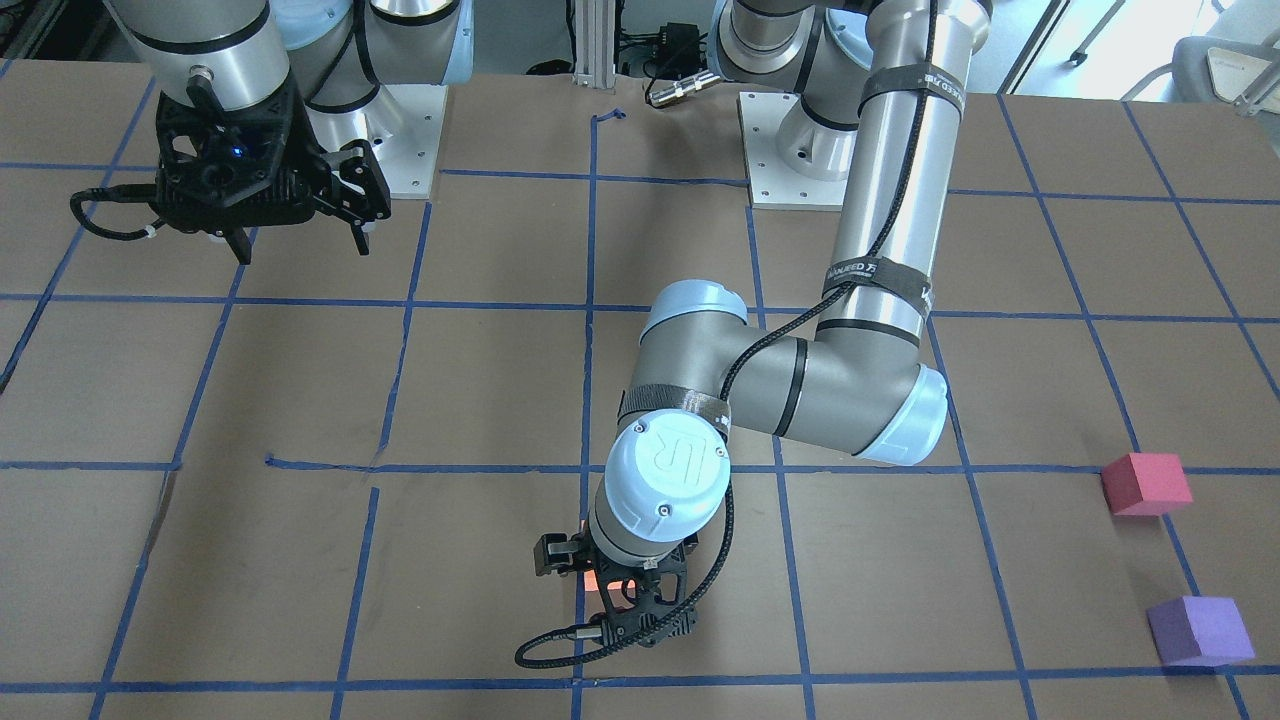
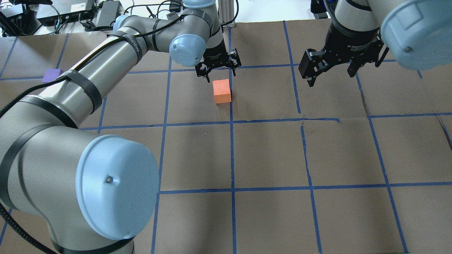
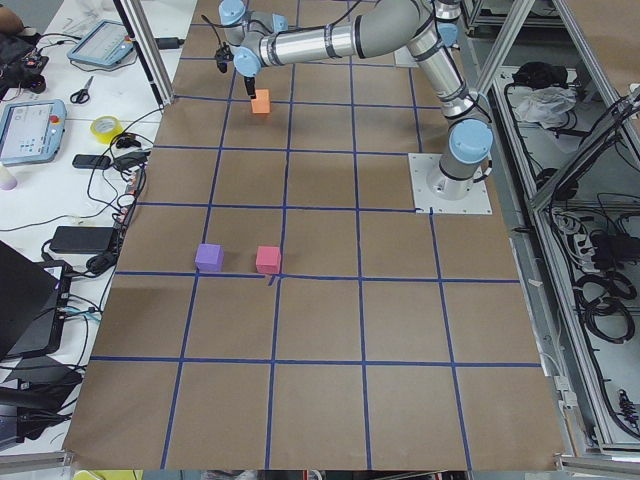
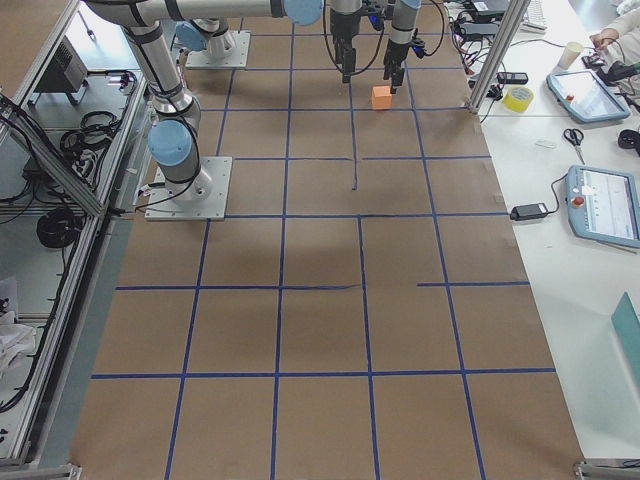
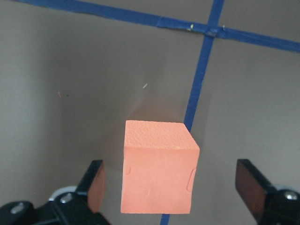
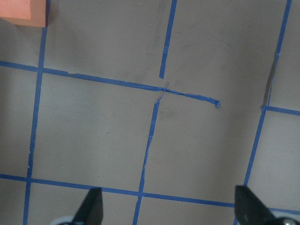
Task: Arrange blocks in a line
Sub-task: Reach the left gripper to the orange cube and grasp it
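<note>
The orange block point(image 2: 222, 91) rests on the table beside a blue tape line. My left gripper point(image 2: 219, 74) is open just above it. In the left wrist view the orange block point(image 5: 158, 173) lies between the spread fingers point(image 5: 96, 185), touching neither. The red-pink block point(image 1: 1146, 484) and the purple block point(image 1: 1200, 630) sit apart from each other on the table on my left. The purple block also shows in the overhead view point(image 2: 52, 75); the red-pink one is hidden there behind my left arm. My right gripper point(image 2: 332, 76) is open and empty, hanging above the table.
Brown paper with a blue tape grid point(image 2: 232, 121) covers the table. The two arm base plates point(image 1: 790, 150) stand at the robot's edge. A loose torn tape end point(image 6: 213, 102) lies under my right gripper. Tablets and cables lie on the side table point(image 4: 590, 100).
</note>
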